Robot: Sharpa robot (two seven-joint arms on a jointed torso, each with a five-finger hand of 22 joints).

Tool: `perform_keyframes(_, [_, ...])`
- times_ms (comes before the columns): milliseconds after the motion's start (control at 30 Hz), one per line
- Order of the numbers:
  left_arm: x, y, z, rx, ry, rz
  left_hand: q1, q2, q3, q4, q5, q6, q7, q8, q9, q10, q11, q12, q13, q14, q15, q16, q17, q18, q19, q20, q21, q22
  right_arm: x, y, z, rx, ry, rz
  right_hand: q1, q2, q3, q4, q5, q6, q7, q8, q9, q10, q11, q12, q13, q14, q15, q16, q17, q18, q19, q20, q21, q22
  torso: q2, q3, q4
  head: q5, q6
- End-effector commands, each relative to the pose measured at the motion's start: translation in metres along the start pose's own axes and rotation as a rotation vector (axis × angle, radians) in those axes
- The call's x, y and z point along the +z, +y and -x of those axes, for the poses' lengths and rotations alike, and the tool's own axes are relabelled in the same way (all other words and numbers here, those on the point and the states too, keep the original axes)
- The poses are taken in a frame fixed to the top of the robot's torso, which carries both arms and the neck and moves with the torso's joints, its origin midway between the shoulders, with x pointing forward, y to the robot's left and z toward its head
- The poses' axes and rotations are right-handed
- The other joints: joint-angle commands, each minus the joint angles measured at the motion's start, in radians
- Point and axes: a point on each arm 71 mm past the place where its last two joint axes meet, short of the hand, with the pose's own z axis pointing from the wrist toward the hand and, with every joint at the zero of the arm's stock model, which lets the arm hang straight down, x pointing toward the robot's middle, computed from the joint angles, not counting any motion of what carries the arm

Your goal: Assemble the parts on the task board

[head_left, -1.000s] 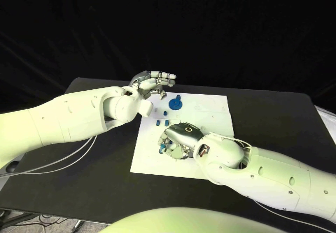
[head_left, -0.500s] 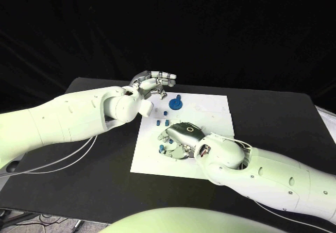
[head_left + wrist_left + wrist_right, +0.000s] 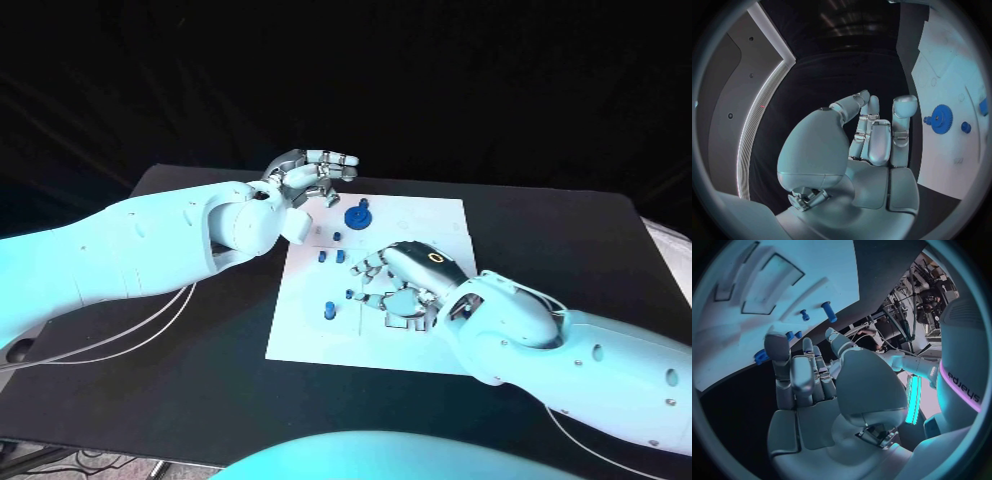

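The white task board (image 3: 433,225) lies in the middle of the black table. A blue gear (image 3: 359,213) stands near its far edge, with small blue pegs (image 3: 330,256) just nearer. Two more blue parts (image 3: 330,310) lie at the board's left middle. My right hand (image 3: 404,285) hovers over the board's centre, just right of those parts, with its fingers apart and nothing in them. The right wrist view shows that hand (image 3: 807,377) bare, with blue pegs (image 3: 828,311) beyond its fingertips. My left hand (image 3: 310,172) hangs off the board's far left corner, fingers curled in, holding nothing. In the left wrist view the gear (image 3: 942,119) lies beside the hand (image 3: 873,135).
Black table (image 3: 173,340) surrounds the board on all sides. My left forearm (image 3: 159,245) spans the table's left half, and my right forearm (image 3: 562,345) covers the board's near right corner. Pale cables (image 3: 130,335) trail at the near left.
My right hand has moved to the right and off the blue parts at the board's left middle, uncovering them. The left hand has stayed where it was.
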Motion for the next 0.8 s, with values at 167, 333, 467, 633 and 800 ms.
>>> perform_keyframes(167, [-0.002, 0.002, 0.001, -0.006, 0.011, 0.000, -0.003, 0.003, 0.002, 0.003, -0.003, -0.004, 0.001, 0.006, -0.002, -0.002, -0.002, -0.005, -0.001, -0.003, 0.000, 0.000, 0.001, -0.002, -0.004, 0.000, 0.002, 0.000, -0.043, -0.043, 0.031, 0.235, 0.043, -0.274, -0.022, -0.004, -0.033, 0.029, 0.006, 0.021, -0.041, 0.014, 0.004, 0.192, -0.051, 0.136, 0.084, 0.044, -0.040, 0.077, 0.100, -0.035, 0.076, -0.038, 0.120, 0.192, -0.009, 0.0009, -0.0163, -0.035, 0.016])
perform_keyframes(333, [-0.005, 0.007, 0.004, -0.008, 0.004, 0.009, -0.003, 0.003, 0.002, 0.003, -0.003, -0.004, 0.001, 0.006, -0.002, -0.002, -0.002, -0.005, -0.001, -0.003, 0.000, 0.000, 0.001, -0.002, -0.004, 0.000, 0.002, 0.000, -0.076, -0.067, 0.044, 0.223, 0.072, -0.421, -0.042, -0.001, -0.092, 0.066, 0.030, 0.039, -0.061, 0.042, 0.012, 0.203, -0.072, 0.456, 0.416, 0.052, -0.056, 0.135, 0.175, -0.049, 0.100, -0.060, 0.180, 0.281, -0.015, 0.0028, -0.0247, -0.059, 0.026])
perform_keyframes(467, [-0.006, 0.011, 0.004, -0.011, 0.005, 0.017, -0.003, 0.003, 0.002, 0.003, -0.003, -0.004, 0.001, 0.006, -0.002, -0.002, -0.002, -0.005, -0.001, -0.003, 0.000, 0.000, 0.001, -0.002, -0.004, 0.000, 0.002, 0.000, -0.089, -0.078, 0.045, 0.174, 0.097, -0.494, -0.044, 0.019, -0.143, 0.103, 0.044, 0.034, -0.059, 0.070, 0.019, 0.189, -0.073, 0.749, 0.762, 0.056, -0.059, 0.179, 0.241, -0.058, 0.104, -0.056, 0.212, 0.328, -0.018, 0.0045, -0.0283, -0.070, 0.025])
perform_keyframes(633, [-0.008, 0.016, 0.003, -0.015, 0.007, 0.025, -0.002, 0.003, 0.002, 0.003, -0.002, -0.005, 0.001, 0.007, -0.002, -0.002, -0.002, -0.006, -0.002, -0.002, 0.000, 0.001, 0.001, -0.002, -0.004, 0.000, 0.001, -0.001, -0.096, -0.084, 0.040, 0.120, 0.144, -0.553, -0.043, 0.034, -0.176, 0.132, 0.056, 0.023, -0.060, 0.087, 0.024, 0.205, -0.067, 0.866, 0.913, 0.058, -0.053, 0.198, 0.270, -0.057, 0.102, -0.055, 0.221, 0.341, -0.020, 0.0043, -0.0272, -0.082, 0.026])
perform_keyframes(800, [-0.008, 0.018, 0.003, -0.019, 0.008, 0.029, -0.002, 0.003, 0.002, 0.003, -0.002, -0.005, 0.001, 0.007, -0.002, -0.002, -0.002, -0.006, -0.002, -0.002, 0.000, 0.001, 0.002, -0.001, -0.005, 0.001, 0.001, -0.001, -0.096, -0.086, 0.032, 0.104, 0.186, -0.586, -0.059, 0.036, -0.204, 0.161, 0.070, 0.015, -0.059, 0.096, 0.026, 0.190, -0.066, 0.867, 0.923, 0.057, -0.052, 0.203, 0.276, -0.058, 0.101, -0.053, 0.226, 0.349, -0.019, 0.0037, -0.0262, -0.091, 0.035])
